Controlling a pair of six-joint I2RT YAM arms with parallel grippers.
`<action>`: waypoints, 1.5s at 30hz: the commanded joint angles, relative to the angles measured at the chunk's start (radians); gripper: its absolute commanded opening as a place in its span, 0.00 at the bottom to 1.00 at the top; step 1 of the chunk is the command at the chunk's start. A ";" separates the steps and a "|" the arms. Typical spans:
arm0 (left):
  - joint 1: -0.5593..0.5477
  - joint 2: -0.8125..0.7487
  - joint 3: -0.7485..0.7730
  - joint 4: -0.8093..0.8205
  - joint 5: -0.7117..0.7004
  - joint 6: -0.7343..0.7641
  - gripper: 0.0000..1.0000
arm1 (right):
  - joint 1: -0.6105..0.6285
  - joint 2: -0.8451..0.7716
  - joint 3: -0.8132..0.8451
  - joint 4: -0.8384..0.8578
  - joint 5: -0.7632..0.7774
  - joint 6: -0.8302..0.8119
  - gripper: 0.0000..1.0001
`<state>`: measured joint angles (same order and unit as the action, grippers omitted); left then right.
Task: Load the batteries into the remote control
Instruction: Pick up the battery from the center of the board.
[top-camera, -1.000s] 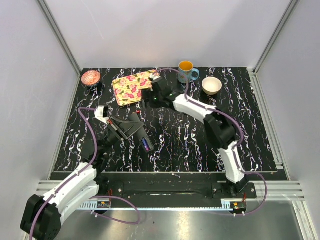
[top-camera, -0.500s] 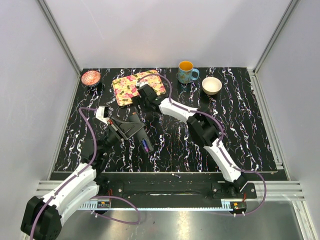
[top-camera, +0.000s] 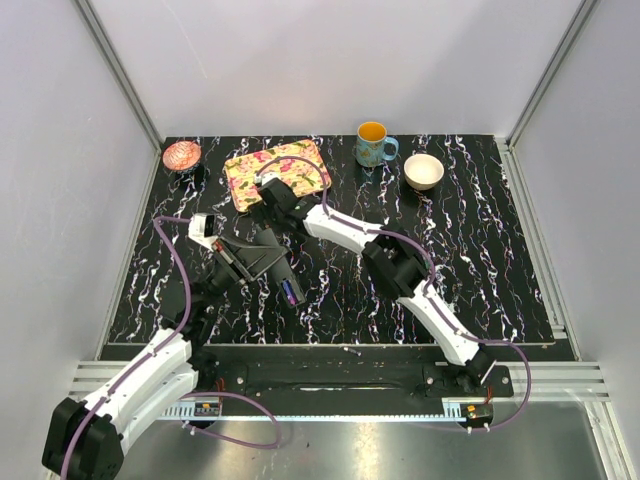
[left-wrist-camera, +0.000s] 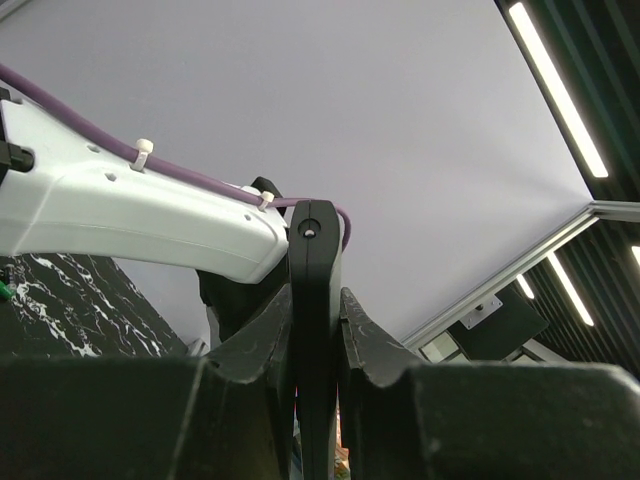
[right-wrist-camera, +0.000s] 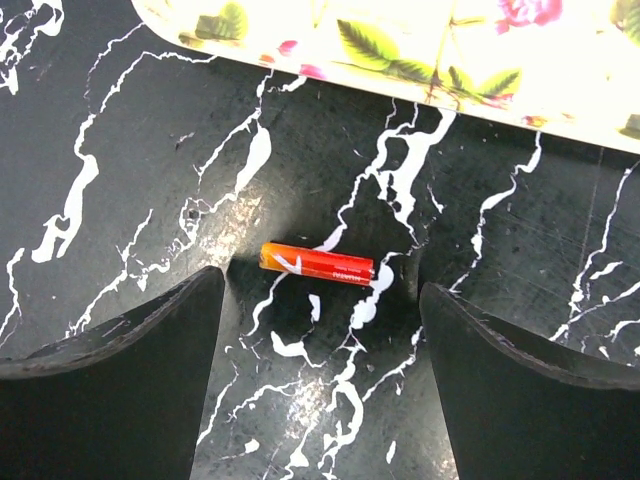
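Observation:
One battery, a slim red-orange stick, lies flat on the black marbled table just in front of the floral tray. My right gripper is open, and the battery lies between its fingers without touching them. In the top view the right gripper sits at the tray's near left edge and hides the battery. My left gripper is shut on the remote control, a flat black bar. The left wrist view shows the bar edge-on between the left gripper's jaws. Another battery, blue-purple, shows in the open end of the remote.
The floral tray lies at the back, left of centre. An orange-filled mug and a white bowl stand at the back right. A small copper dish sits in the back left corner.
My right arm has swung left and nearer, from the tray's right end to its near left edge. The left arm and the remote have stayed put.

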<state>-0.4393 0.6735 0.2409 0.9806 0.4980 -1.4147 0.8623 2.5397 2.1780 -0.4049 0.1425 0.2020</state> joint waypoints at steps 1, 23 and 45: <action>0.005 -0.020 -0.009 0.044 0.011 -0.007 0.00 | 0.012 0.046 0.101 -0.052 0.055 0.003 0.87; 0.005 -0.014 -0.022 0.063 0.014 -0.015 0.00 | 0.026 0.113 0.203 -0.135 0.123 0.005 0.54; 0.005 -0.005 0.006 0.064 0.014 0.014 0.00 | -0.131 -0.476 -0.487 -0.080 0.216 0.455 0.00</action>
<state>-0.4393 0.6632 0.2195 0.9806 0.4980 -1.4204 0.8078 2.3230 1.8538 -0.4709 0.2836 0.4423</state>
